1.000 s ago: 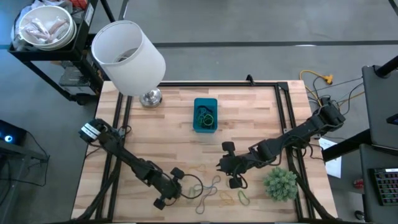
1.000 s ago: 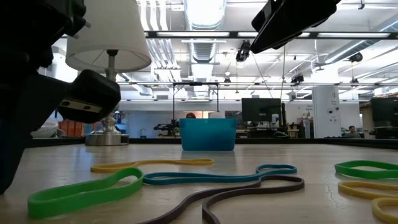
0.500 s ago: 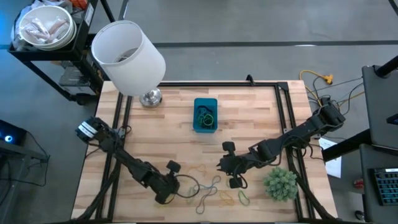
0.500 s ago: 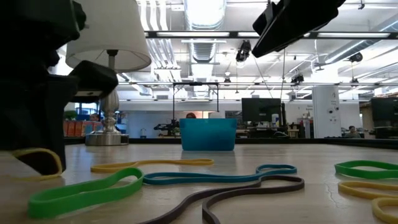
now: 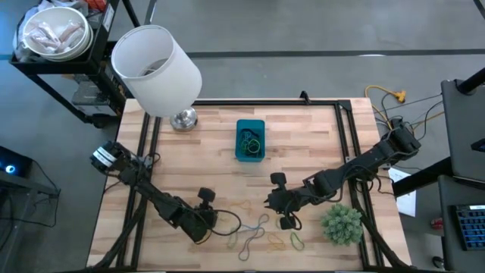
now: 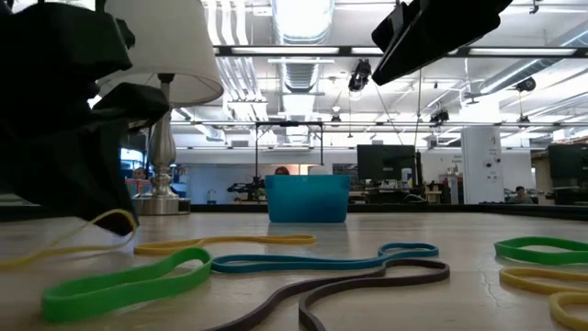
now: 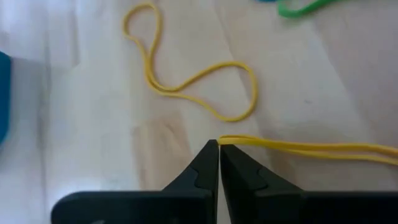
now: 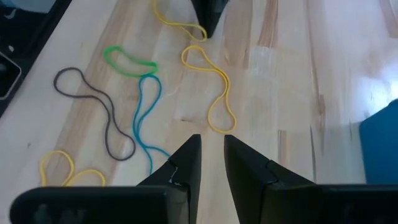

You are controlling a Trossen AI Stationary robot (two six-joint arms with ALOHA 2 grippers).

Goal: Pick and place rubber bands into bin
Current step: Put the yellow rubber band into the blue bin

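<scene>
The blue bin (image 5: 250, 140) sits mid-table toward the far edge, with bands inside; it also shows in the low view (image 6: 307, 198). Several rubber bands (image 5: 258, 231) lie loose near the near edge: yellow (image 8: 211, 87), green (image 8: 127, 61), teal (image 8: 146, 118) and dark (image 8: 93, 106). My left gripper (image 5: 203, 221) is low at the left of this pile, shut on a yellow band (image 7: 311, 149). My right gripper (image 5: 279, 203) hangs open above the far side of the pile, touching nothing (image 8: 211, 143). My left gripper (image 7: 219, 146) pinches the yellow band's end (image 7: 231, 142) between its two fingertips, coming slanting down at the table. The band's two strands run straight away from the tips, close together. In the low view the held end (image 6: 118, 221) is raised and the rest trails onto the table.
A lamp with a big white shade (image 5: 155, 68) stands at the far left corner on a metal base (image 5: 183, 119). A fuzzy green plant ball (image 5: 342, 224) rests near the right near corner. Black frame rails (image 5: 352, 152) run along the table's sides.
My left gripper has risen a little from the table with a yellow band at the left of the pile and kept hold of it. It has also moved a little toward the far edge, raising the band's held end and drawing it out. The right arm has kept still.
</scene>
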